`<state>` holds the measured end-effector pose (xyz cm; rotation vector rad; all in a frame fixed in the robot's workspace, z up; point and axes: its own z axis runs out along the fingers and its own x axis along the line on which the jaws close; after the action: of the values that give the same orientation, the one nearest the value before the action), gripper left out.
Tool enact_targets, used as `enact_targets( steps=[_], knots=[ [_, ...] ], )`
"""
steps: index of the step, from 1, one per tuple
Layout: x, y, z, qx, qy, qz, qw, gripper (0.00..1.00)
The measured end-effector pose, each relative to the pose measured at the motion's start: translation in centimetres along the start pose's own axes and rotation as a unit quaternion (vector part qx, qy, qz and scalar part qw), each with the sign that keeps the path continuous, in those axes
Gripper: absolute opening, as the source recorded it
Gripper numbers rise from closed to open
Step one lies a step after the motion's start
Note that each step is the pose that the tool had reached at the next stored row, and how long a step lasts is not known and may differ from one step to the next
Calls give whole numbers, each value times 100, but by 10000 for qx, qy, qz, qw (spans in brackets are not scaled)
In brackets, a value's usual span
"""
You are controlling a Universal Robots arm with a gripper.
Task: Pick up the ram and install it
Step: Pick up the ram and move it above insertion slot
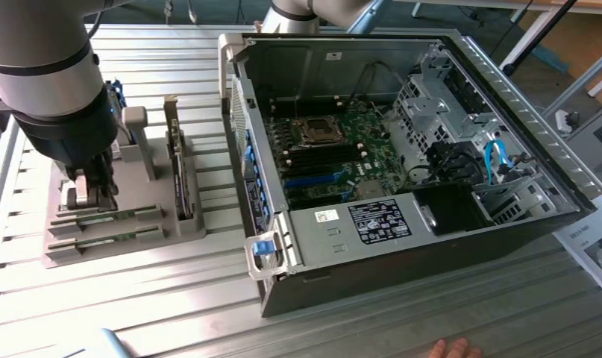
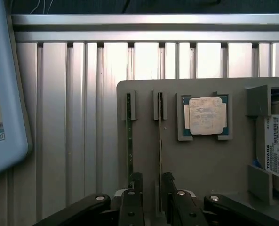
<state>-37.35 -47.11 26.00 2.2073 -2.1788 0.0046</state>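
Hovering at exterior view's left, black two-finger gripper (image 2: 152,186) open, jaws astride one end of long narrow green ram stick (image 2: 160,141), not clamped. Stick seated on edge in flat grey plastic holder tray (image 2: 200,165), between identical second stick (image 2: 129,141) and square silver processor chip (image 2: 207,115). Rightward, open black computer case (image 1: 400,272), green motherboard (image 1: 365,149). Judging progress: pick barely begun, install untouched.
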Motion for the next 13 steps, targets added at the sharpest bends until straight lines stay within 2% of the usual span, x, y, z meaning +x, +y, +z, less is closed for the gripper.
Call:
enact_targets(
  steps=[8, 13],
  knots=[
    [20, 3, 12, 0, 0, 0, 10000, 30],
    [42, 1, 79, 0, 0, 1, 10000, 30]
  ],
)
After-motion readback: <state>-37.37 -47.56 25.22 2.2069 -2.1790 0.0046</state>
